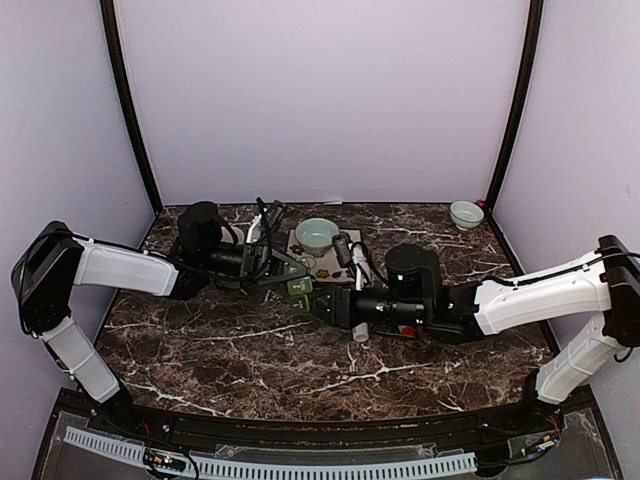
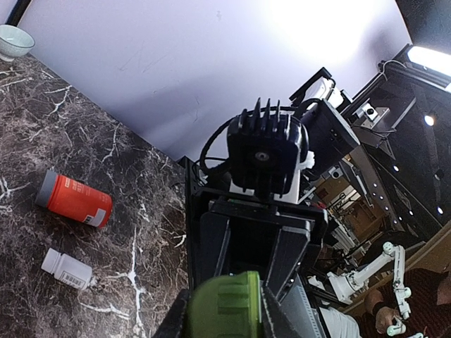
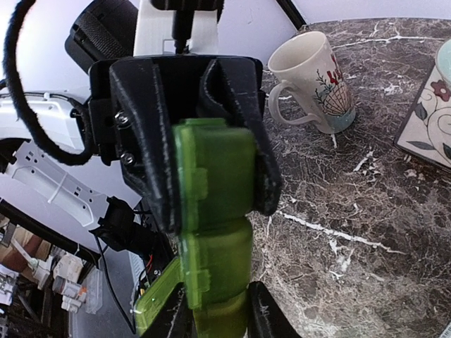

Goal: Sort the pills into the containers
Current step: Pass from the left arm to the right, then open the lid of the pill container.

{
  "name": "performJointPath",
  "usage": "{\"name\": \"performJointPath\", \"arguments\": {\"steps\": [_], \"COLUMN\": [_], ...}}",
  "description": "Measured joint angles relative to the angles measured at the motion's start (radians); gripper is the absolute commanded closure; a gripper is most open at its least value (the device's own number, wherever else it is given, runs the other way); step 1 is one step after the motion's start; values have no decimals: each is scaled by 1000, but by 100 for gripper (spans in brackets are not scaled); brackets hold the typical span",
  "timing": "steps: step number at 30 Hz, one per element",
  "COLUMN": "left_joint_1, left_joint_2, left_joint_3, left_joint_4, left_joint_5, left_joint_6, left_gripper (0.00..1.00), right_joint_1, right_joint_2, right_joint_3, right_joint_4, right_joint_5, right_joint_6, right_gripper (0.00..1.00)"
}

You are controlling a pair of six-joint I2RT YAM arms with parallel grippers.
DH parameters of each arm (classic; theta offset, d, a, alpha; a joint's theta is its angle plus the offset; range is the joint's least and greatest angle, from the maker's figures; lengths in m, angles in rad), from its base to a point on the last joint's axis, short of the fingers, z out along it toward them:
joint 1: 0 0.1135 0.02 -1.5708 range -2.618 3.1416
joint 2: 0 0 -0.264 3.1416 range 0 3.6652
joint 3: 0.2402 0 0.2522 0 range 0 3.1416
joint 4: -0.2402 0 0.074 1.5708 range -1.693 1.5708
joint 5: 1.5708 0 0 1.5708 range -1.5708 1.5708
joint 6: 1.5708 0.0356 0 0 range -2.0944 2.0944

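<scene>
The containers are a green pill box (image 1: 300, 291), a strip of lidded compartments, held off the table between both arms near the middle. My left gripper (image 2: 222, 317) is shut on one end of the pill box (image 2: 229, 303). From the opposite side, my right gripper (image 3: 218, 318) has its fingers closing on both sides of the other end (image 3: 215, 211). One lid (image 3: 151, 299) hangs open at the lower left. In the top view the left gripper (image 1: 290, 274) and right gripper (image 1: 311, 304) meet at the box. I cannot make out any pills.
A pale green bowl (image 1: 317, 234) stands on a flowered tile (image 1: 300, 250) behind the grippers. A patterned mug (image 3: 310, 74) stands on the marble. An orange bottle (image 2: 74, 201) and a white bottle (image 2: 67, 269) lie on the table. A small white bowl (image 1: 466, 213) sits far right.
</scene>
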Motion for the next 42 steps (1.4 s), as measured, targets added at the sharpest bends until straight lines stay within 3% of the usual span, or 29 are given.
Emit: {"name": "performJointPath", "arguments": {"steps": [5,8,11,13,17,27,37,42], "left_joint_1": [4,6,6,6,6,6,-32,-114], "left_joint_2": [4,6,6,6,1,-106,-216,-216], "left_joint_3": [0,0,0,0,0,-26,-44,-14], "left_joint_4": [7,6,4,-1,-16,-116,-354,-521], "left_joint_5": [11,11,9,4,-27,-169,-382,-506], "left_joint_6": [-12,-12,-10,-7,14,108,242,314], "left_gripper": [100,96,73,50,31,25,24,12], "right_joint_1": [-9,-14,-16,-16,-16,-16,-3,34], "right_joint_2": [26,32,33,34,34,32,38,79], "right_joint_3": [3,4,4,4,4,5,120,233], "right_joint_4": [22,28,30,30,30,-11,-219,-331], "right_joint_5": [-37,-52,-56,-58,-63,6,219,370], "right_joint_6": [24,33,38,42,57,56,26,5], "right_gripper": [94,100,100,100,100,100,100,100]}}
